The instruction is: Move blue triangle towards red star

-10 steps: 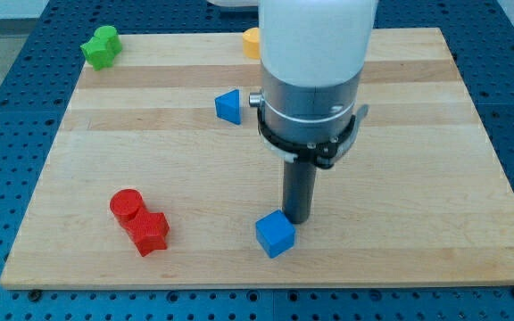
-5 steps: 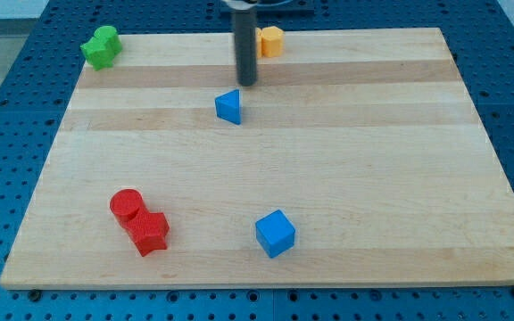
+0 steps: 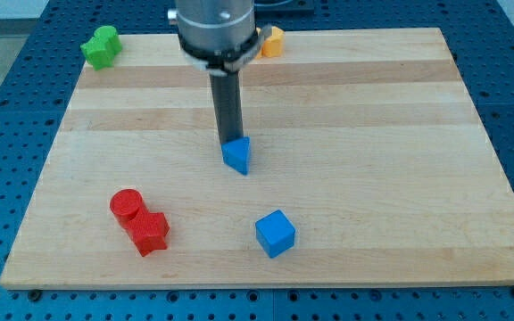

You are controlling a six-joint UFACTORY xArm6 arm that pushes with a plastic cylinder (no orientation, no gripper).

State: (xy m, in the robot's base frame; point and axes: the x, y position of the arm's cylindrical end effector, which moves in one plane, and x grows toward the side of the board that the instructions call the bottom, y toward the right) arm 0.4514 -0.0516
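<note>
Camera view, only one. No containers on the wooden board (image 3: pixel 400 178), just loose blocks. My tip (image 3: pixel 228 144) is down on the board, touching the top edge of the blue triangle (image 3: pixel 236 155); it's a bare rod, nothing gripped. Triangle sits near board centre, slightly to the view's left, one vertical edge facing the camera; can't tell its long axis. Red star (image 3: pixel 150 233) is near the view's bottom left, touching the red cylinder (image 3: pixel 125 206) just above it. Path from triangle to star looks unobstructed. Blue cube (image 3: pixel 275 234) lies below-right of the triangle, apart from it. Green block (image 3: pixel 100 46) at top-left corner, orange block (image 3: pixel 272 41) at top edge, partly hidden by the arm.
</note>
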